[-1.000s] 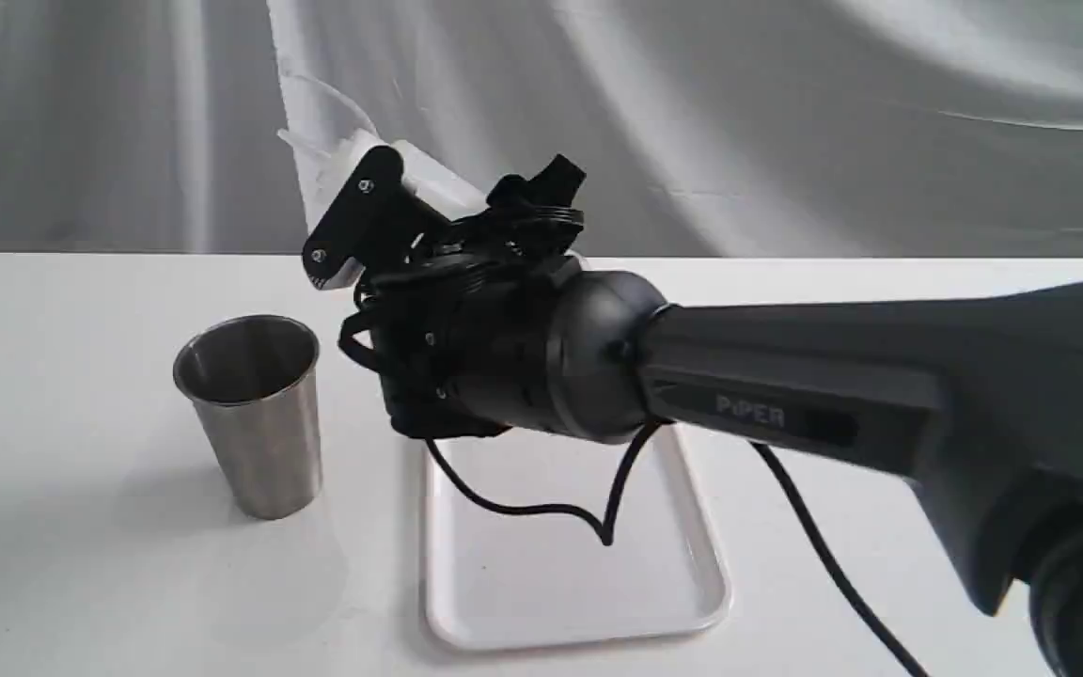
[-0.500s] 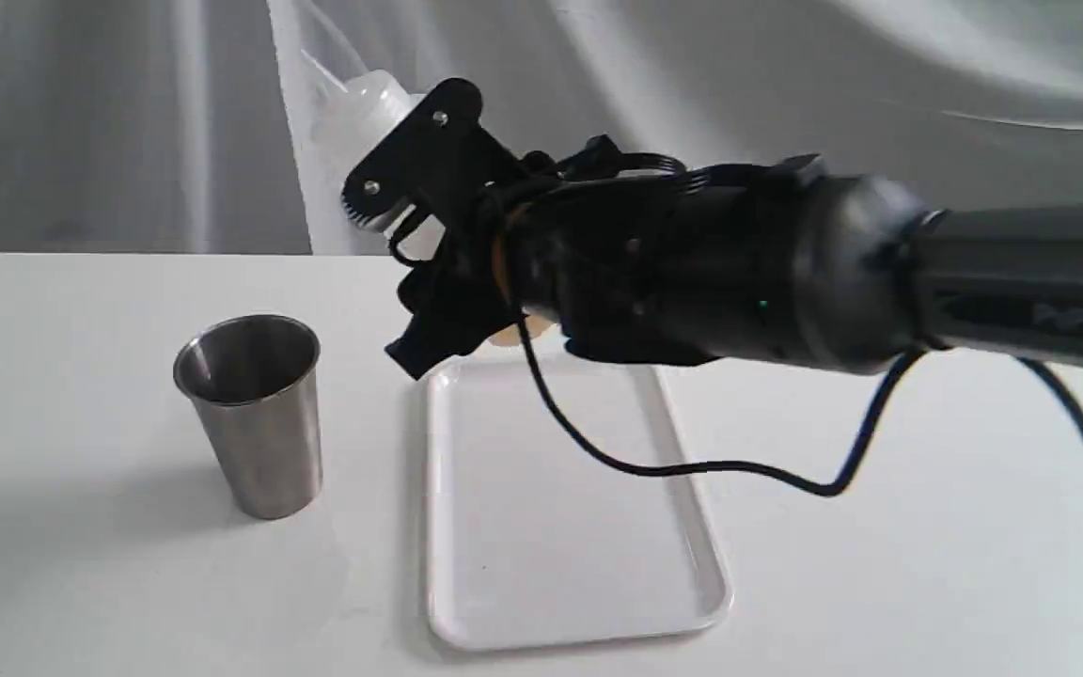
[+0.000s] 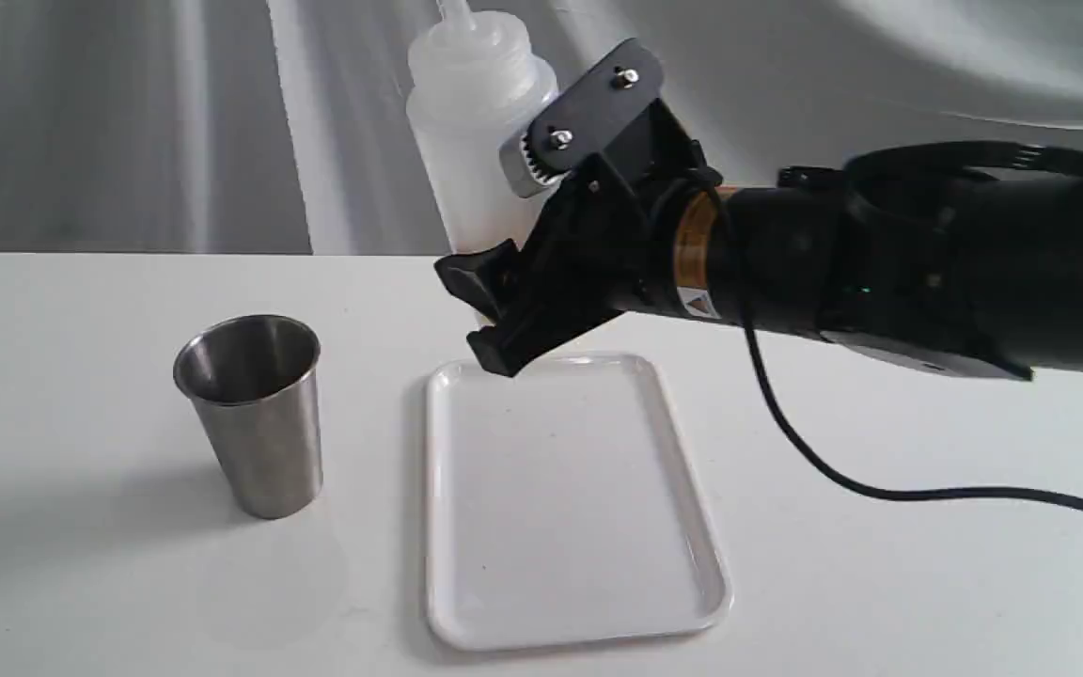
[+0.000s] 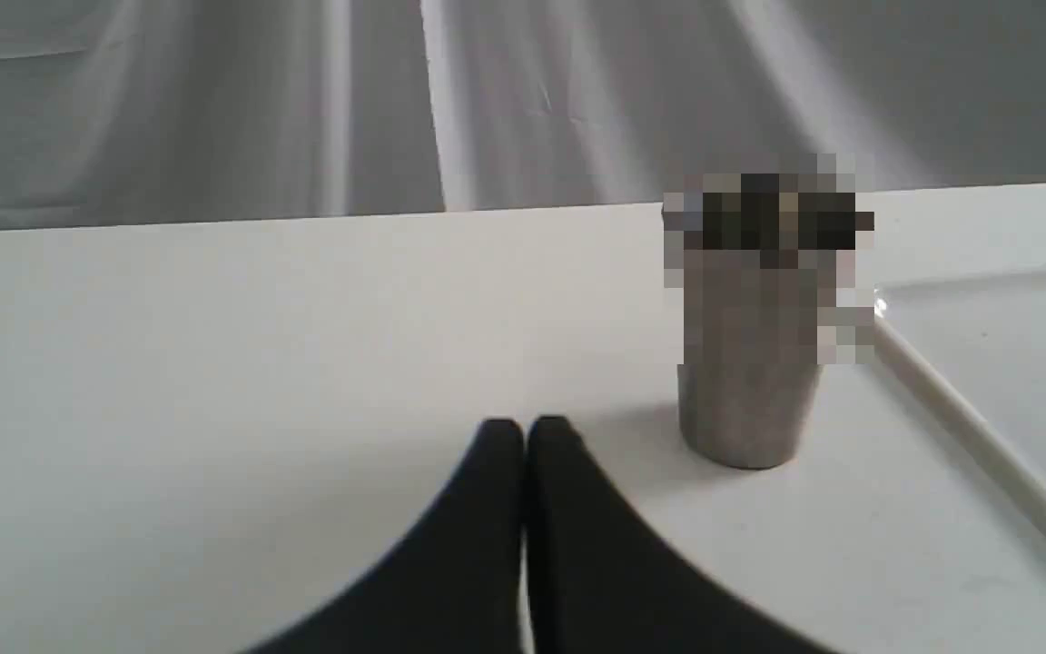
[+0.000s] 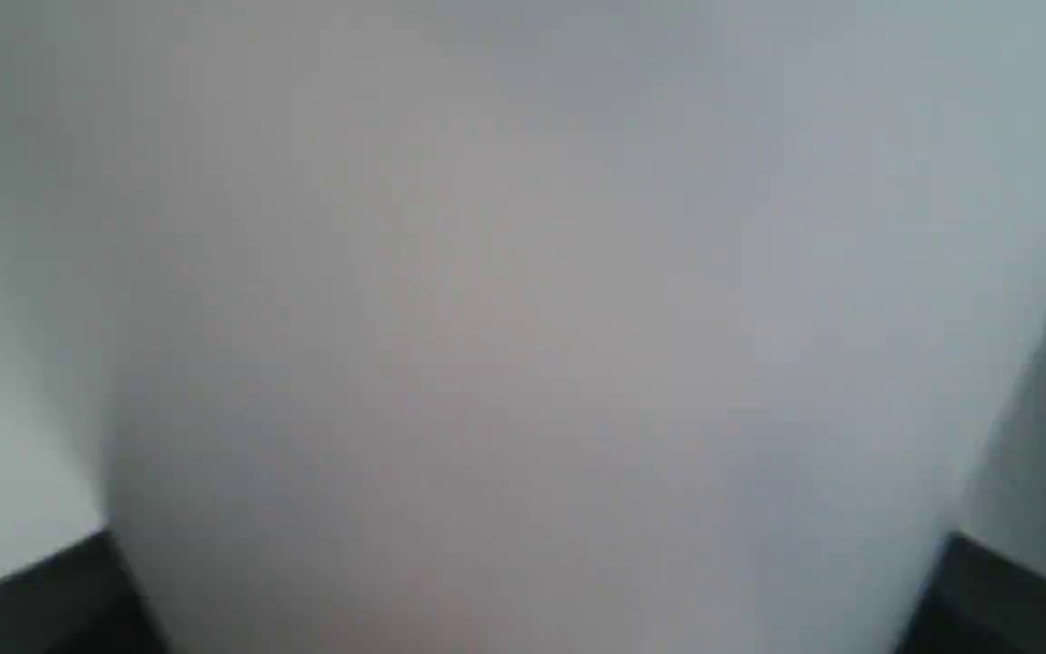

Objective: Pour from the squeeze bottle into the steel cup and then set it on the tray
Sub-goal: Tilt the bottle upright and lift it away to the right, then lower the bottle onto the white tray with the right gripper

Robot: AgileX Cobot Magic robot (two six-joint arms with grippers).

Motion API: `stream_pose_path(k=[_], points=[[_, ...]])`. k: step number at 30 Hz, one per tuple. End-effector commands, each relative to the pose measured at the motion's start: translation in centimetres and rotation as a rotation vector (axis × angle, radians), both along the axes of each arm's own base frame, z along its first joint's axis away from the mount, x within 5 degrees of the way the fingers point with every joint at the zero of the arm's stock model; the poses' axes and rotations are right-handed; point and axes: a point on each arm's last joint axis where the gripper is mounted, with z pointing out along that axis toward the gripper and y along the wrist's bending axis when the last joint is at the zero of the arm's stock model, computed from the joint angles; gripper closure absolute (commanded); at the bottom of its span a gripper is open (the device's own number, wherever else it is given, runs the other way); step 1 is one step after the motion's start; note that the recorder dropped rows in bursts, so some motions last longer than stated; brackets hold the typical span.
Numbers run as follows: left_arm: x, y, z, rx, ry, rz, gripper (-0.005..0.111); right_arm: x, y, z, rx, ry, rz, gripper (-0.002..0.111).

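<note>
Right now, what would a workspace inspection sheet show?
Surface: white table.
Job's things: bottle upright in right tool, bottom hidden; cup upright, left of tray, apart; nothing on the tray.
Clutter: nothing seen.
Tools: right tool shut on bottle; left tool shut, holding nothing, low over table.
Cables: black cable loops over table at right.
Surroundings: grey drape behind.

Black right arm (image 3: 927,273), fingers (image 3: 588,108) with 2 silver screws (image 3: 629,77), orange band (image 3: 695,246), black cable (image 3: 974,493).
</note>
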Motion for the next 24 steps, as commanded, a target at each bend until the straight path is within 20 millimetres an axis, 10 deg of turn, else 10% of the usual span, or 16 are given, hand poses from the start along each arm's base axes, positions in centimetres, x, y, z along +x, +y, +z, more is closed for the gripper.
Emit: stream_pose_path(k=[1, 13, 24], points=[[0.0, 0.0, -0.1, -0.006, -0.006, -0.005, 0.107, -1.3, -1.0, 1.4, 0.103, -0.111, 0.07, 0.108], [0.0, 0.0, -0.1, -0.003, -0.006, -0.006, 0.107, -3.1, -8.6, 0.4, 0.249, -0.087, -0.183, 0.108], [0.0, 0.0, -0.1, -0.003, -0.006, -0.006, 0.107, -3.2, -10.5, 0.3, 0.259, -0.092, -0.24, 0.108]])
